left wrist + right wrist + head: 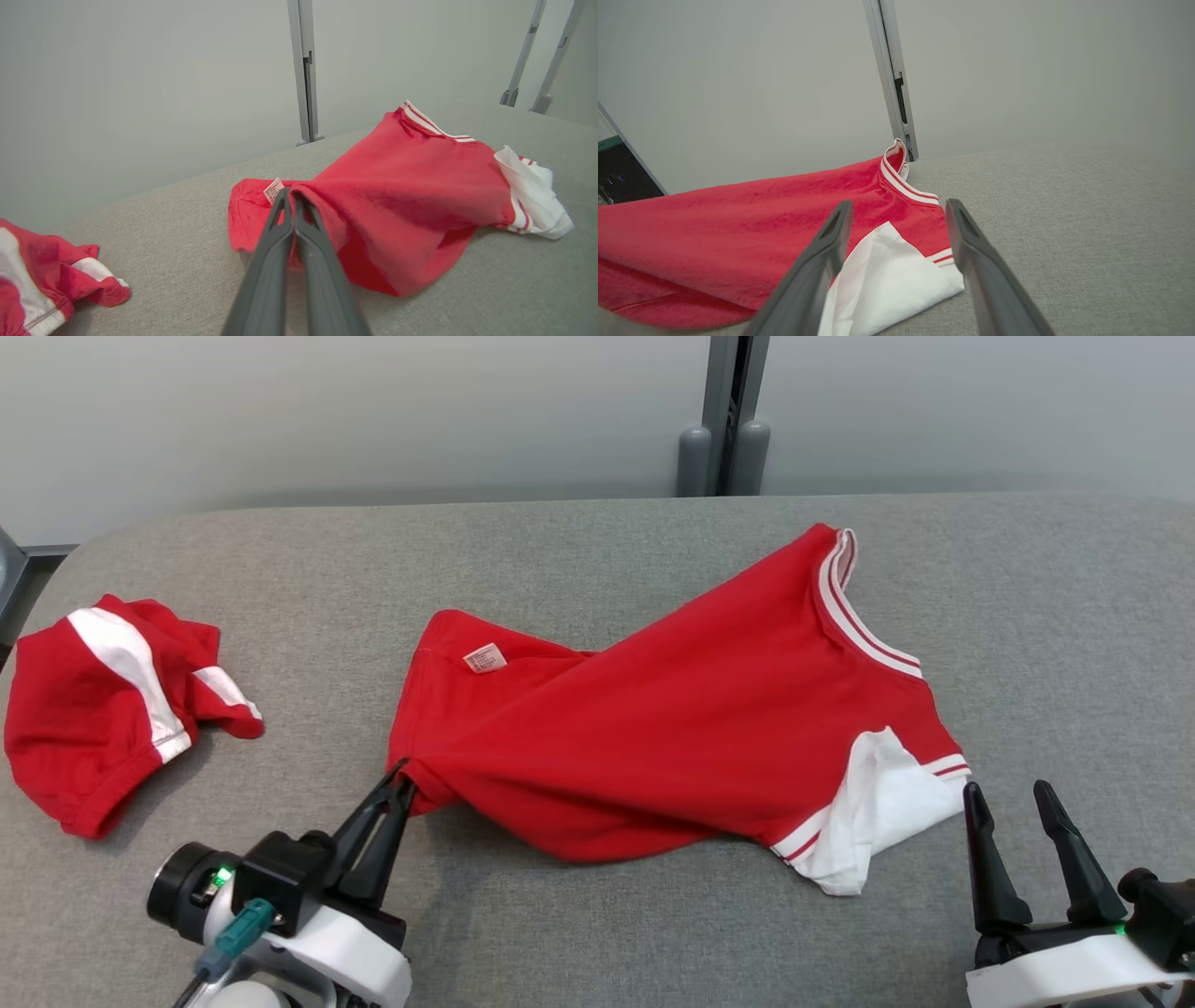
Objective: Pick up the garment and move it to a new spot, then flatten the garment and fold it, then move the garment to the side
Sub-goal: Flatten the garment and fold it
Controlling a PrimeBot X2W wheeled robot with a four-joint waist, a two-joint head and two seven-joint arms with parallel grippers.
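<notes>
Garment (672, 728) hem pinch, centre frame.
Clamped left gripper (403, 775) on hem, lower left; held right gripper (1008, 791) wide, empty, lower right; likely needed white sleeve (887, 803) grabbed, pulled taut.

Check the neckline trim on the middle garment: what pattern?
Neckline trim of the garment: white band, red stripes. Clearest in head view.

The right gripper (899, 205) held its two dark fingers spread wide above the grey fabric surface (1064, 210). Beyond them lay the red garment (738, 219). Its white sleeve (887, 275) showed between the fingers, and its striped collar (901, 182) rose toward a grey post (892, 79) on the pale wall (738, 70). A dark patch (621, 179) at the view's far left, perhaps shelving, was too dim to identify.
</notes>
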